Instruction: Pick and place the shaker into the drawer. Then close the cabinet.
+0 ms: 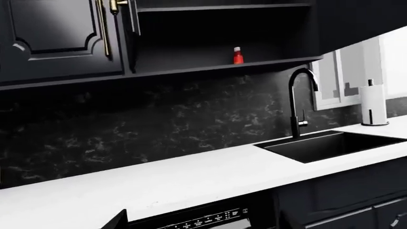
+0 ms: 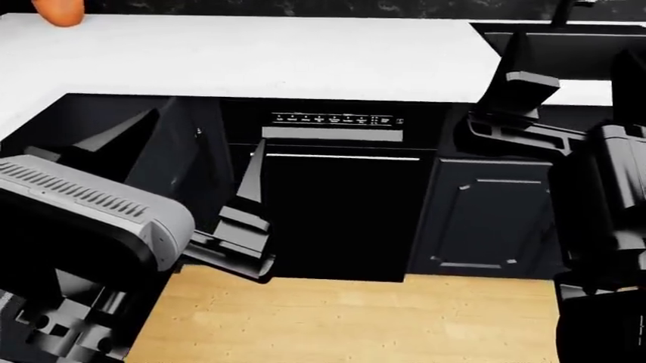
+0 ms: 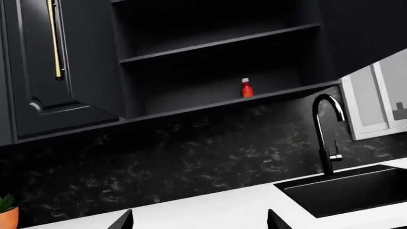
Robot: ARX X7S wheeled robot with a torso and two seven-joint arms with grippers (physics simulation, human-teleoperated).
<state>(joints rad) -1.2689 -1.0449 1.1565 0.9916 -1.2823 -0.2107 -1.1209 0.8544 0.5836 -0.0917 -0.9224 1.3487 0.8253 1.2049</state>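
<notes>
1. The small red shaker with its pale cap shows on the open cabinet's shelf in both wrist views.
2. Your right hand is empty with its fingers apart, and the white counter lies just beyond it.
3. Your left hand hangs before the glossy black dishwasher; I cannot tell whether it is apart or together.
4. I'd pan the head towards the orange rounded object, well beyond the left hand.
</notes>
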